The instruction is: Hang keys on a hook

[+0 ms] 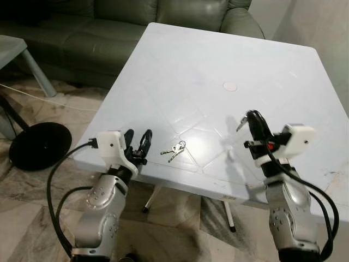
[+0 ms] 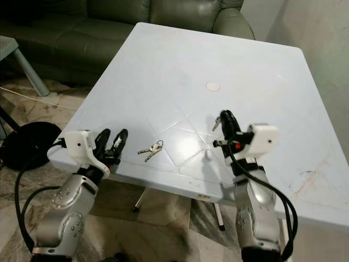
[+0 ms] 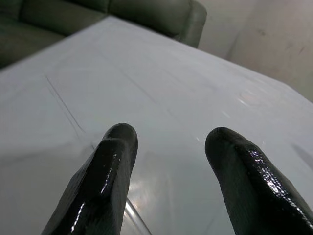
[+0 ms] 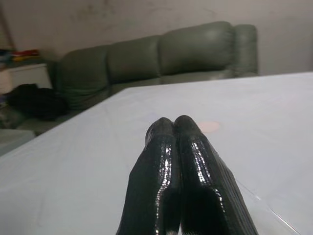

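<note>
I see the white surface (image 1: 218,65) before a green sofa (image 4: 161,58). The left end effector (image 1: 137,143) is open and holds nothing; the right end effector (image 1: 252,121) is closed. The keys (image 1: 174,149) lie between them, near the front edge.

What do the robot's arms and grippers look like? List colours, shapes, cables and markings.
Both arms are silver metal with rounded joint segments. The left gripper and the right gripper each have two long, glossy black fingers with rounded tips, and each wrist carries a boxy white housing. Thick black cables loop from each wrist along the arm. A small red mark sits beside the right housing.
</note>
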You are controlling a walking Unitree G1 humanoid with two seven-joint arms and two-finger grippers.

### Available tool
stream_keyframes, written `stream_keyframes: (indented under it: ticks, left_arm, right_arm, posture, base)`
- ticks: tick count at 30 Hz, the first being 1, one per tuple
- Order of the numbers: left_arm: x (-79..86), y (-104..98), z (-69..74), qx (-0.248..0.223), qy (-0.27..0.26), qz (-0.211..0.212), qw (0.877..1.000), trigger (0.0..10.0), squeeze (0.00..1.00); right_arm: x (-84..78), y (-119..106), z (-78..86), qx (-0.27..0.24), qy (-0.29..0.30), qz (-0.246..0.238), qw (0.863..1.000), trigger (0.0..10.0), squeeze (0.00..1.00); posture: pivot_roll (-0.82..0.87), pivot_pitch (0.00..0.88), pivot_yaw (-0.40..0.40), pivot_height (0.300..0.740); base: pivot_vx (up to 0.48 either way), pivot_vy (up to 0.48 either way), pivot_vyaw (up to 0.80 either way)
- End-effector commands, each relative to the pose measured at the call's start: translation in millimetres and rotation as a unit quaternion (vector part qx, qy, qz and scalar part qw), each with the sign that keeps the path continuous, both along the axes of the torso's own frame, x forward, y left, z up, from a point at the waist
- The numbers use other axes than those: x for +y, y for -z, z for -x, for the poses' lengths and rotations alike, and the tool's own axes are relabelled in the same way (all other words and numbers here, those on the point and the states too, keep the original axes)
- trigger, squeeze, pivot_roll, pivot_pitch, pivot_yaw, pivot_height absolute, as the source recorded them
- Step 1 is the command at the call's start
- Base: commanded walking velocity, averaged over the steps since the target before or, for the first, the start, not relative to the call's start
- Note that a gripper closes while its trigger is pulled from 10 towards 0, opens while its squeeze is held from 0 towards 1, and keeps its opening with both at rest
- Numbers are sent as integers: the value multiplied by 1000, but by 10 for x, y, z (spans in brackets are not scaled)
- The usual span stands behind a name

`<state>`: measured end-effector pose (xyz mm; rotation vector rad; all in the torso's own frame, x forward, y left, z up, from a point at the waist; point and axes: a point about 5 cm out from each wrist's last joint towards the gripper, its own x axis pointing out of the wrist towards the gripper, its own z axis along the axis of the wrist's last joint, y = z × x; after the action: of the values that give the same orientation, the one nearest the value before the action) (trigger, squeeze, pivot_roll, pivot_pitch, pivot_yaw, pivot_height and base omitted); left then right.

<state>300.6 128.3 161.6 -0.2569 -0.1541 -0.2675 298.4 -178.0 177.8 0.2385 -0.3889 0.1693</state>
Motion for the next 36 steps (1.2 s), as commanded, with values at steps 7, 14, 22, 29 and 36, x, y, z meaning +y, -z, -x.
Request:
stream_keyframes:
  ticks: [7, 14, 22, 29, 36]
  left_arm:
    - [150, -75, -100, -6, -4, -26, 1000, 10000, 0]
    - [201, -149, -195, 4, -27, -23, 999, 10000, 0]
    - [117, -79, -208, 16, -13, -9, 1000, 10000, 0]
    - [134, -52, -245, 19, -15, 1, 1000, 10000, 0]
    - [117, -13, -233, 18, -10, 6, 1000, 10000, 0]
  right_arm:
    - [-96, 73, 73, 48, 82, 21, 995, 10000, 0]
    - [-110, 99, 80, 65, 98, 58, 991, 10000, 0]
    - [-26, 183, 77, 74, 97, 76, 990, 10000, 0]
    - [-39, 212, 31, 88, 107, 94, 986, 10000, 0]
    - [-98, 245, 25, 90, 123, 103, 983, 10000, 0]
  posture:
    - [76, 122, -32, 740]
    - [68, 112, -14, 740]
    - [61, 89, -15, 740]
    - [53, 66, -17, 740]
    - [53, 54, -12, 740]
  base:
    - [0, 0, 0]
    - [0, 0, 0]
    - [0, 0, 0]
    - [0, 0, 0]
    - [0, 0, 0]
